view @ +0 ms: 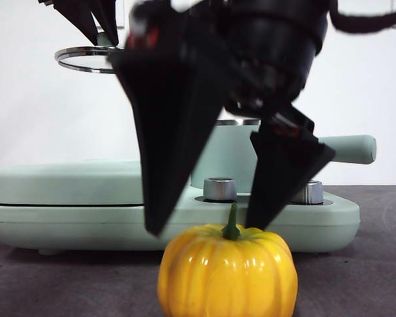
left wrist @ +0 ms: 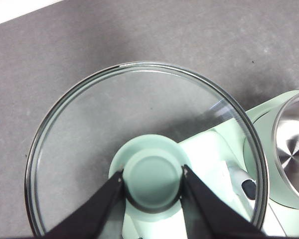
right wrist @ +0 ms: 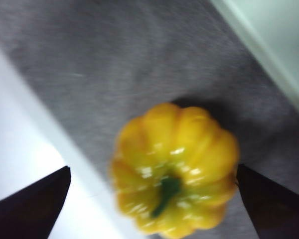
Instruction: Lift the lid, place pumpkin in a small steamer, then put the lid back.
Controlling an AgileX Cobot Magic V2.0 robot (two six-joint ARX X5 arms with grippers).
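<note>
The yellow-orange pumpkin [view: 228, 272] [right wrist: 175, 164] stands on the dark table in front of the mint-green appliance. My right gripper [view: 204, 226] [right wrist: 152, 204] hangs just above it, open, with one jaw on each side of the green stem and not touching the pumpkin. High at the back left, my left gripper [view: 92, 20] [left wrist: 153, 181] is shut on the mint-green knob of the glass lid [view: 86, 58] [left wrist: 139, 114] and holds it in the air. The small steamer [view: 232, 155] [left wrist: 294, 149] stands uncovered behind the right gripper. Its steel inside shows in the left wrist view.
The steamer's long handle [view: 348, 148] points right. The wide flat griddle cover [view: 66, 181] fills the appliance's left half. Two steel dials [view: 219, 189] sit on the base in front of the pot. The table's pale front edge [right wrist: 20, 144] runs close to the pumpkin.
</note>
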